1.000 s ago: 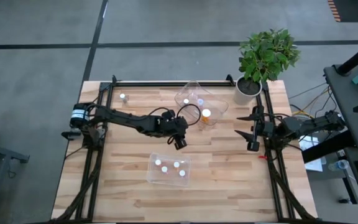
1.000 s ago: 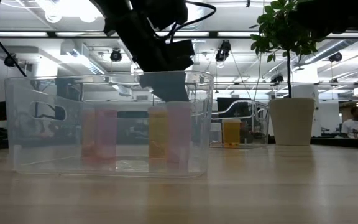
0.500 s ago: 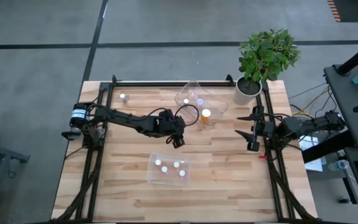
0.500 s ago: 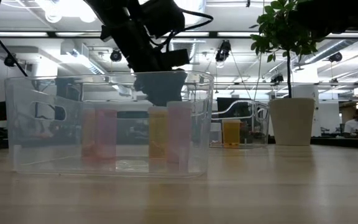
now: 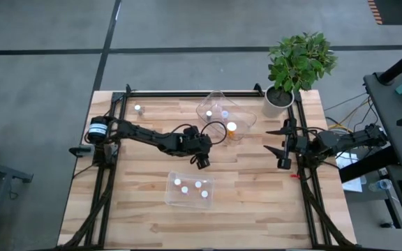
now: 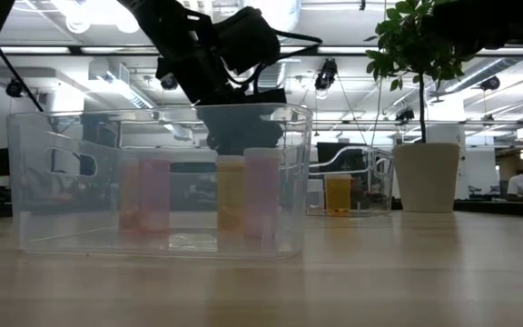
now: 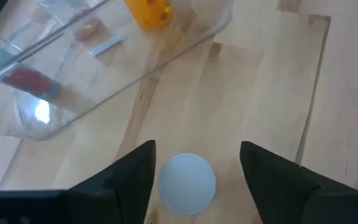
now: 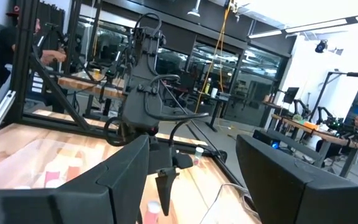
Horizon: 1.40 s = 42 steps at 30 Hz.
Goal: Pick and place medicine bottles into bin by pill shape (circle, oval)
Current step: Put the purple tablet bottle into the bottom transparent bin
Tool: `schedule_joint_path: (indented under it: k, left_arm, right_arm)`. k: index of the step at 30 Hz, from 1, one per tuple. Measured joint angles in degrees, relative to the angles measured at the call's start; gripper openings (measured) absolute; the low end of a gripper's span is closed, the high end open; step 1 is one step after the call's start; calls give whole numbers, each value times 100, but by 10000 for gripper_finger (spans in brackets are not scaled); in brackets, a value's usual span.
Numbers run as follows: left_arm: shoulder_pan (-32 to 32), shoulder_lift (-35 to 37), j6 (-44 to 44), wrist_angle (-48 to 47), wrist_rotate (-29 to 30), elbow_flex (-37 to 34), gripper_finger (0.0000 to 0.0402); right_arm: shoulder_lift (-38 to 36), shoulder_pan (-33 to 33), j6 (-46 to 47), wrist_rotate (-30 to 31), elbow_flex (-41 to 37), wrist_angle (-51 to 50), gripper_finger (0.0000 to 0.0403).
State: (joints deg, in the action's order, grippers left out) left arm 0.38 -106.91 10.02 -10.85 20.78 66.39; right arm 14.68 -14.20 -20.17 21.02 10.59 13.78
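My left gripper hangs open between the two clear bins. In the left wrist view its fingers stand on either side of a medicine bottle's white cap; a clear gap shows on one side. The high view hides this bottle under the gripper. The far bin holds an orange bottle and two others. The near bin holds several upright bottles. One bottle stands alone at the far left. My right gripper waits open at the right edge.
A potted plant stands at the table's far right corner. Black frame rails run along the left and right edges. Bare wood lies between the near bin and the right arm.
My left gripper has shifted a little toward the table's left edge and back again, and has come down a little just beyond the near bin. It has stayed open.
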Motion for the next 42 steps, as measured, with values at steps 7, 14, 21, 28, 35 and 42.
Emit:
schedule_joint_path:
  k: [7, 14, 21, 28, 35, 42]
  left_arm:
    - [-2, 23, 3, -21, 0, 0, 138]
    - [-2, 86, 5, -71, 1, 29, 85]
    - [-133, 450, 5, -489, 100, 300, 94]
    - [-717, 1057, 20, -1099, 131, 695, 93]
    - [-1585, 1639, 615, -1189, 216, 715, 90]
    - [-2403, 1772, 801, -1244, 372, 693, 89]
  right_arm:
    - [0, -2, 0, 0, 0, 2, 233]
    - [0, 0, 0, 2, 0, 4, 233]
    - [0, -1, 2, 4, 2, 2, 233]
    - [-4, 0, 22, 18, 2, 20, 233]
    - [0, 0, 67, 21, 2, 20, 233]
    - [0, -1, 109, 22, 2, 20, 233]
